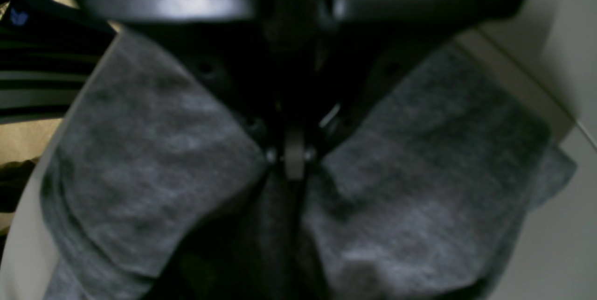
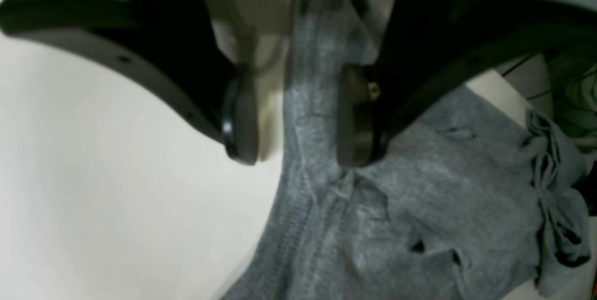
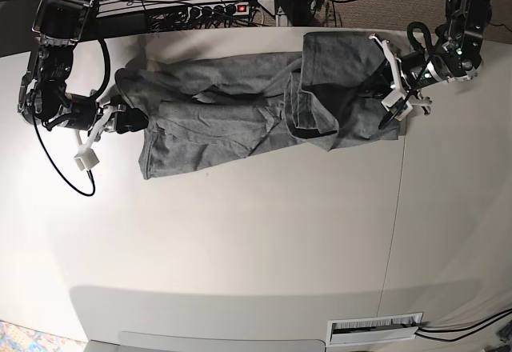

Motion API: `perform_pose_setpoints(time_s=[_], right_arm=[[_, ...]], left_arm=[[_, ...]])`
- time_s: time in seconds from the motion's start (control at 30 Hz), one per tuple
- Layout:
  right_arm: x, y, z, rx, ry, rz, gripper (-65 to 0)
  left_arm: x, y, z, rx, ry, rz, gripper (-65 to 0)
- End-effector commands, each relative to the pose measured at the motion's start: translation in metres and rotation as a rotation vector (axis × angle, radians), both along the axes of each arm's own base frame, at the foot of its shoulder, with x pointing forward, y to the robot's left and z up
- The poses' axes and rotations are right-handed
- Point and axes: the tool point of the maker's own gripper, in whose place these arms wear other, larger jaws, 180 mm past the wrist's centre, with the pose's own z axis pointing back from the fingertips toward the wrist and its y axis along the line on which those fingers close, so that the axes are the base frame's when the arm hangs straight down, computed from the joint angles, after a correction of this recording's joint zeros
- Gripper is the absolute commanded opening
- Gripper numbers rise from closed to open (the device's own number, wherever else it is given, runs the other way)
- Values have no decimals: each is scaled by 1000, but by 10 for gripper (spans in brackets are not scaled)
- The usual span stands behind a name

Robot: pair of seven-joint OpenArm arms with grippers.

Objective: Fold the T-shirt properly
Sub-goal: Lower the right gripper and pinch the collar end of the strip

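The heather-grey cotton T-shirt lies crumpled across the far side of the white table, bunched in soft ridges. The left gripper is clenched on the shirt's edge at one end. The right gripper stands partly open, one pad resting against a stitched hem — nothing gripped. It should close on that hem alone, I'd say, then both pull outward evenly — flattening the limp, wrinkle-prone knit.

The T-shirt lies stretched along the table's far edge, one end at the right gripper near the left edge (base view), the other under the left gripper.
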Motion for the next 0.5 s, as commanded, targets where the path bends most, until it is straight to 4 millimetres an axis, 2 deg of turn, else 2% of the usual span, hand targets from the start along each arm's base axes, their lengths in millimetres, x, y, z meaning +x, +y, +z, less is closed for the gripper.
perform_pose_setpoints(time_s=[0.0, 0.33, 0.47], right_arm=[[13, -8, 16, -6, -56, -9, -362], [14, -6, 17, 0, -59, -9, -358], [14, 8, 13, 37, -59, -6, -358]], left_arm=[[-20, 26, -27, 182, 90, -33, -650], [-19, 25, -26, 176, 84, -32, -650], [-19, 25, -26, 175, 85, -35, -650]])
